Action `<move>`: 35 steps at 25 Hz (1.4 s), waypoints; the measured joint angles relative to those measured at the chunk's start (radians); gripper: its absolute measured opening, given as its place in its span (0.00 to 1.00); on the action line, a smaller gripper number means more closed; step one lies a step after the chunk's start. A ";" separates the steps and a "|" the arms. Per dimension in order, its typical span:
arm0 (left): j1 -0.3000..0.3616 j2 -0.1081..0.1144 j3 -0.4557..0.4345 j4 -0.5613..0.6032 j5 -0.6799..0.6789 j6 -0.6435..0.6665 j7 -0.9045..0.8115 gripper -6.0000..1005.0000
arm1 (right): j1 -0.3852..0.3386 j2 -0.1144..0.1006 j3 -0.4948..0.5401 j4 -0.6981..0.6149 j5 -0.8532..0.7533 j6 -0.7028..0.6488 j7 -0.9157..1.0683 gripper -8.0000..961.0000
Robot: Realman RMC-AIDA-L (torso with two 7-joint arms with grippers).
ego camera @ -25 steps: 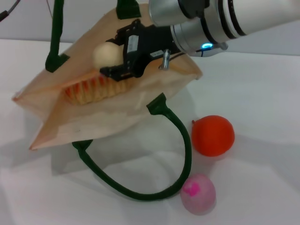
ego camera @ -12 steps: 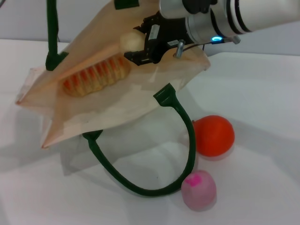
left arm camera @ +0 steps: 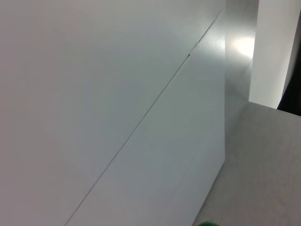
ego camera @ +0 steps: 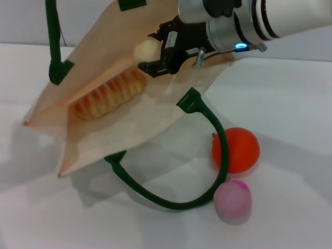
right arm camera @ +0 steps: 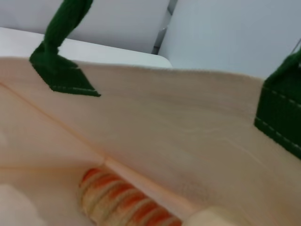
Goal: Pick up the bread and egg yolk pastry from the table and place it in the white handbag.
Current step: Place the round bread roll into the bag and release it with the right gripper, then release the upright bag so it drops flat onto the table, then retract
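right gripper (ego camera: 150, 56) reaches into the open mouth of the white handbag (ego camera: 129, 111) from the upper right, its black fingers (ego camera: 155, 67) clamped on the egg yolk pastry (ego camera: 147, 50), which sits pale and round just above the bag's opening.

going near to far in the head view: closest to the robot is a pink-topped mauve egg shape (ego camera: 233, 201) on the table (ego camera: 290, 207), touching the loop of the bag's lower green handle (ego camera: 171, 199). just behind it sits a round orange fruit (ego camera: 236, 149), with the handle crossing in front of its left edge. beyond these the handbag is tilted up off the table with its mouth facing the robot, and the bread (ego camera: 109, 95) lies inside it, its orange-red stripes showing through the opening, below and left of the pastry. the bag's other green handle (ego camera: 52, 36) rises straight up out of the frame at the far left.

the right wrist view looks into the bag and shows the bread (right arm camera: 127, 202) on the inner cloth, with green handle patches (right arm camera: 61, 70) stitched at the rim.

left gripper is out of sight; its wrist view shows grey wall panels and a bit of green handle at the bottom edge.
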State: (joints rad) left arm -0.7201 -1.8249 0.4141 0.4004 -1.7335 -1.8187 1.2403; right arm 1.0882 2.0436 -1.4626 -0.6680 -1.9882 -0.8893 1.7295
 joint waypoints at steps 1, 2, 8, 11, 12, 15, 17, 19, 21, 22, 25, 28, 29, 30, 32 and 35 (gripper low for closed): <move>0.000 0.000 0.000 0.000 0.000 0.001 0.000 0.12 | 0.000 0.000 -0.001 -0.003 0.000 -0.006 0.000 0.67; 0.000 0.001 0.000 0.000 0.000 0.002 0.001 0.12 | 0.000 0.001 -0.001 -0.006 0.001 -0.011 0.001 0.69; 0.004 0.007 -0.007 0.000 0.000 0.003 0.001 0.12 | -0.002 -0.001 0.003 -0.015 0.037 -0.058 -0.003 0.87; 0.012 0.010 -0.015 0.000 0.000 0.008 0.004 0.12 | -0.015 -0.003 0.008 -0.056 0.061 -0.125 -0.006 0.91; 0.015 0.011 -0.019 -0.001 0.000 0.019 0.006 0.12 | -0.015 -0.003 0.008 -0.056 0.061 -0.125 -0.006 0.91; 0.027 0.011 -0.025 -0.002 0.001 0.059 0.011 0.12 | -0.044 -0.006 0.010 -0.114 0.088 -0.204 -0.004 0.91; 0.036 0.013 -0.025 -0.002 0.006 0.089 0.014 0.12 | -0.072 -0.008 0.013 -0.164 0.108 -0.253 -0.004 0.91; 0.041 0.014 -0.021 -0.003 0.010 0.116 0.024 0.13 | -0.123 -0.010 0.037 -0.238 0.127 -0.309 -0.004 0.91; 0.043 0.014 -0.013 -0.006 0.017 0.145 0.046 0.15 | -0.174 -0.011 0.075 -0.306 0.141 -0.341 -0.004 0.91; 0.044 0.011 -0.010 -0.008 0.024 0.158 0.058 0.16 | -0.202 -0.011 0.098 -0.339 0.148 -0.349 -0.005 0.91; 0.044 0.006 -0.010 -0.009 0.046 0.185 0.077 0.18 | -0.263 -0.011 0.182 -0.391 0.171 -0.347 -0.016 0.91; 0.039 -0.008 -0.009 -0.009 0.101 0.267 0.088 0.21 | -0.289 -0.011 0.269 -0.384 0.205 -0.344 -0.048 0.91; 0.039 -0.009 -0.008 -0.008 0.106 0.275 0.088 0.22 | -0.300 -0.011 0.300 -0.378 0.225 -0.344 -0.065 0.91; 0.036 -0.014 -0.008 -0.006 0.125 0.304 0.089 0.22 | -0.308 -0.011 0.321 -0.372 0.240 -0.345 -0.080 0.91; 0.035 -0.021 -0.008 -0.004 0.165 0.362 0.090 0.24 | -0.322 -0.011 0.358 -0.352 0.287 -0.343 -0.125 0.91; 0.034 -0.035 -0.008 -0.003 0.225 0.477 0.094 0.30 | -0.337 -0.011 0.405 -0.284 0.396 -0.342 -0.242 0.91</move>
State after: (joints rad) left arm -0.6862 -1.8600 0.4065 0.3975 -1.5082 -1.3419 1.3340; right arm 0.7510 2.0325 -1.0580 -0.9516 -1.5923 -1.2312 1.4871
